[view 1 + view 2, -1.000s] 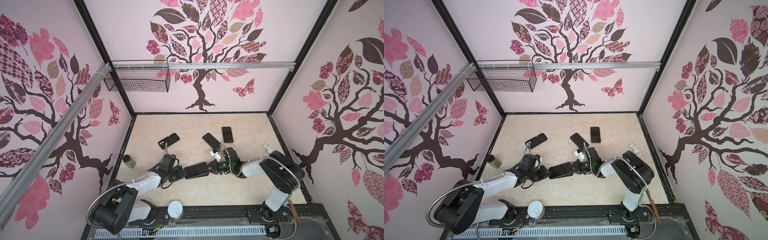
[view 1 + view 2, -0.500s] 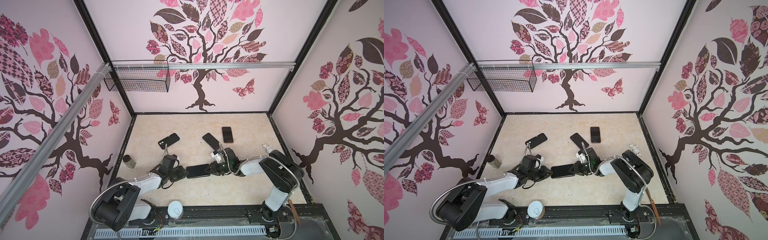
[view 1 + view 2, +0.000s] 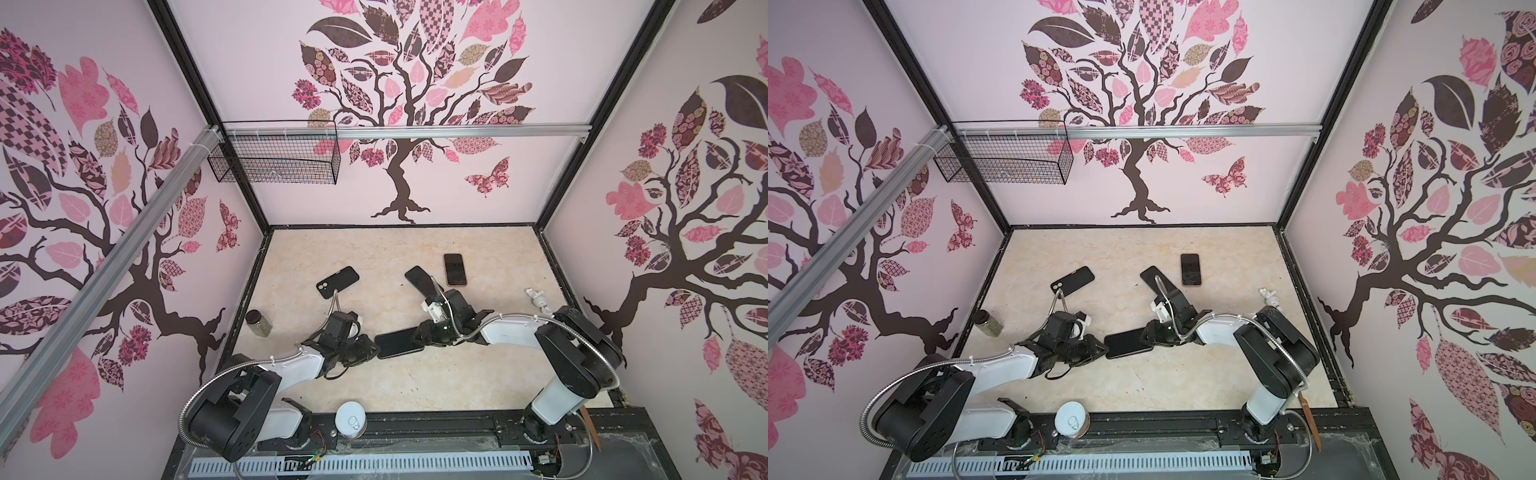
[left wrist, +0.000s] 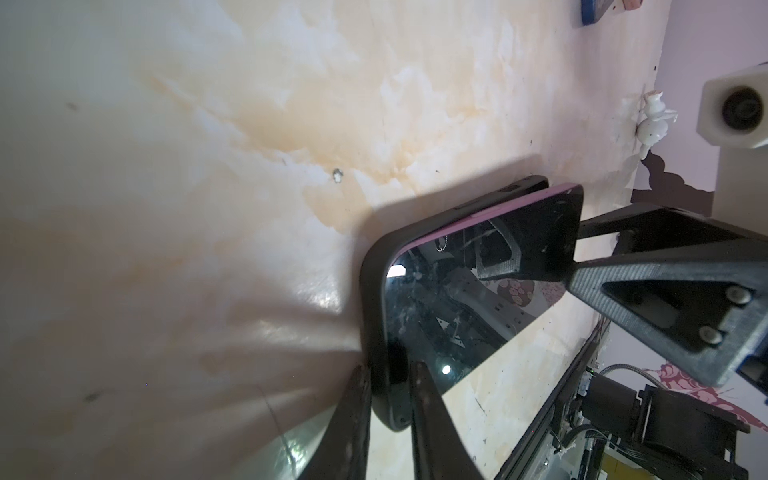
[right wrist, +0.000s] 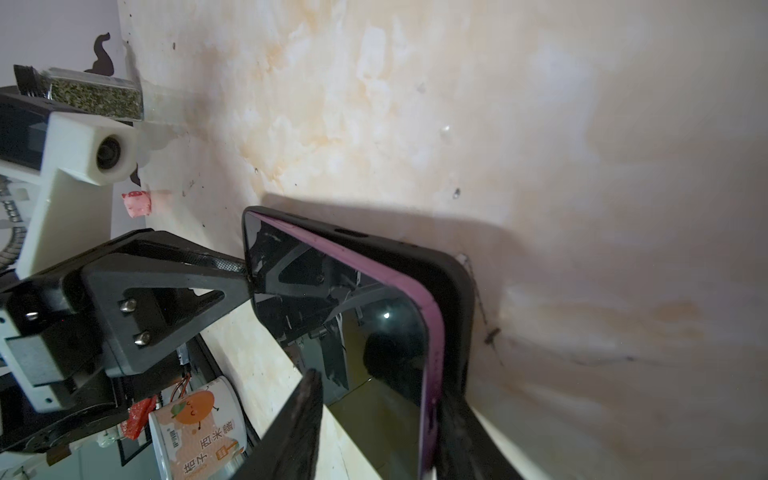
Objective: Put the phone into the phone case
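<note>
A phone (image 4: 478, 291) with a purple rim and dark screen sits partly in a black phone case (image 4: 372, 291), held on edge above the table, low in the middle of both top views (image 3: 399, 343) (image 3: 1127, 343). My left gripper (image 4: 388, 374) (image 3: 372, 351) is shut on one end, pinching case and phone together. At the other end the phone's purple edge (image 5: 430, 332) stands out of the case (image 5: 455, 291). My right gripper (image 5: 380, 390) (image 3: 419, 338) is open there: one finger lies behind the case, the other stands off the screen.
On the table further back lie a black case with a camera cutout (image 3: 337, 281), a dark slab (image 3: 419, 280) and another phone (image 3: 455, 269). A spice jar (image 3: 258, 322) stands left, a white figurine (image 3: 538, 297) right, a can (image 3: 351, 419) at the front rail.
My right gripper's jaws have opened off the phone's end. The left gripper has stayed shut, and the phone and case have barely shifted.
</note>
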You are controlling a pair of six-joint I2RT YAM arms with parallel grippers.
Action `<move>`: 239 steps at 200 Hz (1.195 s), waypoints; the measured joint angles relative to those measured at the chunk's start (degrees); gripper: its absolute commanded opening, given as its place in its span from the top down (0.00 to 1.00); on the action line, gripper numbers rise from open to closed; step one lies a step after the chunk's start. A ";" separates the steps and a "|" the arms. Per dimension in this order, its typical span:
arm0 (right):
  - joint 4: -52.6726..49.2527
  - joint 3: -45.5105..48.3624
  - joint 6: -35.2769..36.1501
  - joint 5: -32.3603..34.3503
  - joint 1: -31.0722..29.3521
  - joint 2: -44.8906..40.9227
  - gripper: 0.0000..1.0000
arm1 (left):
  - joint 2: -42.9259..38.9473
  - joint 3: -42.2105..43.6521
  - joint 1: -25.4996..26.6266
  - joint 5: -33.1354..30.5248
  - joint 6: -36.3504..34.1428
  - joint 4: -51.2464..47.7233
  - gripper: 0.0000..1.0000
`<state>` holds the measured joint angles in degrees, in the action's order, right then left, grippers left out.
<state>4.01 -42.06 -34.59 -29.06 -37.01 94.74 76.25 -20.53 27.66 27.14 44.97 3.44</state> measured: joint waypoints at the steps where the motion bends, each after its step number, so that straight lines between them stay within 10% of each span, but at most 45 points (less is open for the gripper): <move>1: -0.07 -0.02 0.02 0.04 0.00 -0.04 0.54 | 0.00 0.00 -0.02 0.02 0.00 -0.02 0.79; 239: -10.84 -2.23 7.82 7.98 -2.29 -1.70 0.82 | 0.15 -0.02 0.02 1.01 -0.42 -0.09 0.76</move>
<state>-6.83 -44.29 -26.76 -21.08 -39.31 93.03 76.40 -20.56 27.68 28.14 44.56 3.36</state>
